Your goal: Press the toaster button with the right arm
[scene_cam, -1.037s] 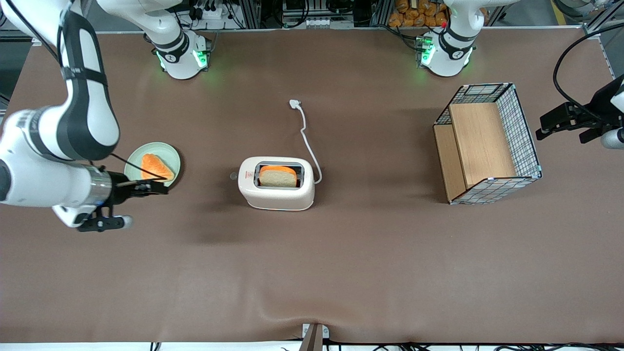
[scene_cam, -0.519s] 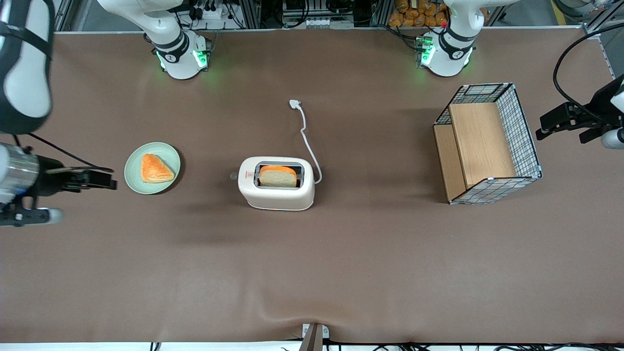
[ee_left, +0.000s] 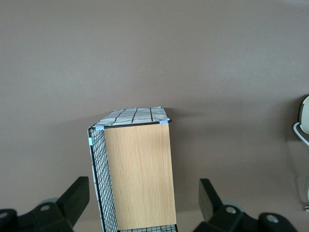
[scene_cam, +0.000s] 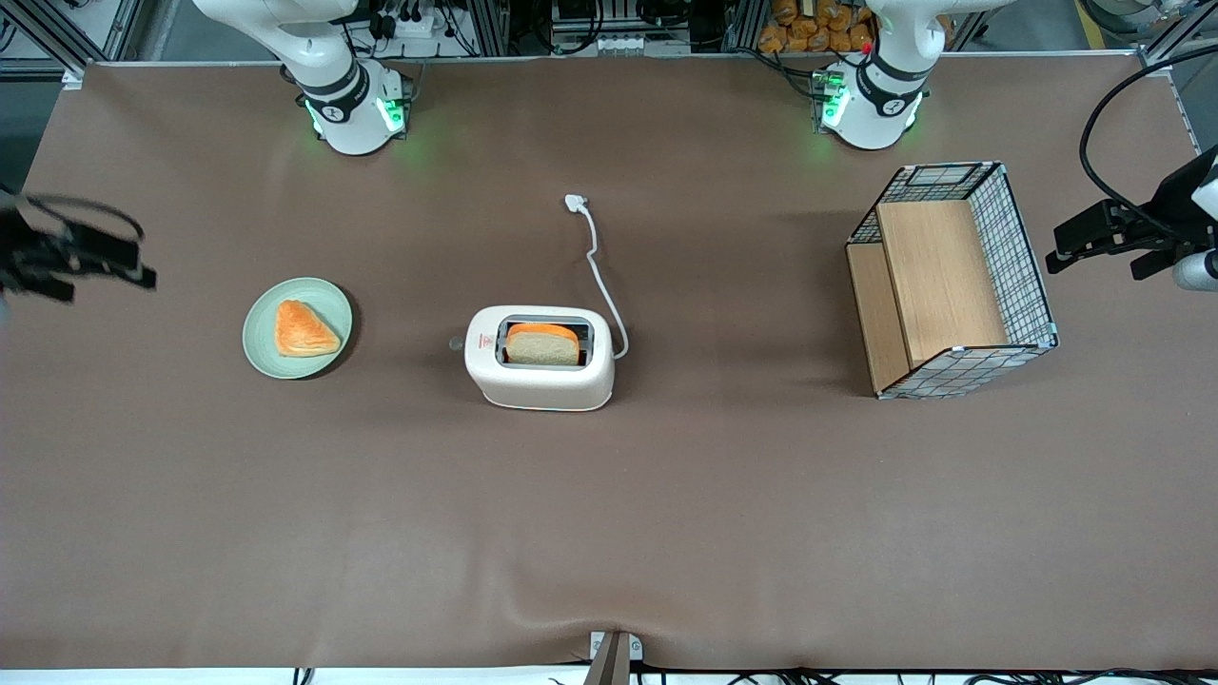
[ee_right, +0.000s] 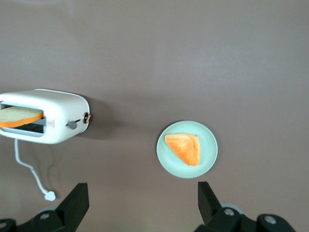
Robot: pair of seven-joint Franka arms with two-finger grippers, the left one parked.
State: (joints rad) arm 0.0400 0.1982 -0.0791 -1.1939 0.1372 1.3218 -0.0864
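Note:
The white toaster [scene_cam: 540, 357] stands mid-table with a slice of bread in its slot; it also shows in the right wrist view [ee_right: 46, 116]. The toaster button [scene_cam: 456, 342] is a small round tab sticking out of the narrow end by the red mark, facing the working arm's end of the table; it also shows in the right wrist view [ee_right: 86, 117]. My right gripper [scene_cam: 95, 262] is at the table's working-arm end, high above the cloth and far from the toaster. It is open and empty [ee_right: 142, 203], with its fingers wide apart.
A green plate [scene_cam: 259, 350] with an orange pastry [scene_cam: 303, 328] lies between gripper and toaster, seen also in the right wrist view [ee_right: 166, 162]. The toaster's cord and plug [scene_cam: 575, 202] trail away from the front camera. A wire basket [scene_cam: 952, 281] stands toward the parked arm's end.
The right arm has pulled back from beside the plate to the table's end, and most of it has left the front view. The toaster and plate have not moved.

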